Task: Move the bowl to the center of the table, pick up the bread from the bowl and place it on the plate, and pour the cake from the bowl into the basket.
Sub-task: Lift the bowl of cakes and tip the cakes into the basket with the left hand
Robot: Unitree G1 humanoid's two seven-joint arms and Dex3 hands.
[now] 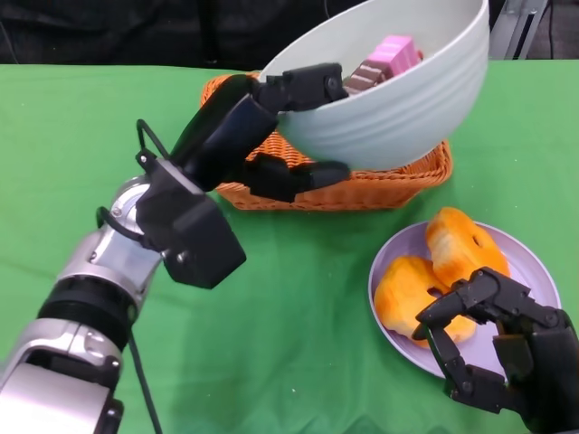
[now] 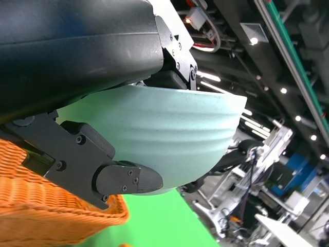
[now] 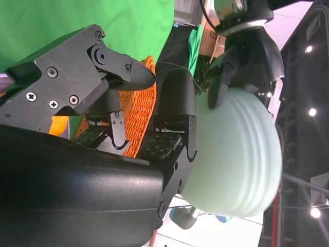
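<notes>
We see a green table (image 1: 298,298) filling most of the head view, from the lower edge up to a dark band along the top. In the upper centre an orange wicker basket (image 1: 398,188) rests on the cloth. Above it, in the upper right of the frame, a pale green bowl (image 1: 407,99) hangs in the air, tilted so that its opening faces up and to the left. Inside the bowl, near its upper rim, lies the cake (image 1: 384,61), a pink and brown block.

The left hand (image 1: 262,136) reaches up from the lower left of the frame and grips the bowl, with fingers over the rim and the thumb under the outer wall. In the left wrist view the same bowl (image 2: 164,134) shows its ribbed outer wall, pressed between the black fingers, with the basket (image 2: 46,206) in the lower left corner.

At the lower right of the head view a lilac plate (image 1: 534,271) carries two pieces of orange bread (image 1: 434,271). The right hand (image 1: 498,348) hovers above the plate's near edge, its fingers closed and curved, holding nothing; the fingertips (image 1: 434,316) are in the air above the nearer bread piece. They do not touch it.
</notes>
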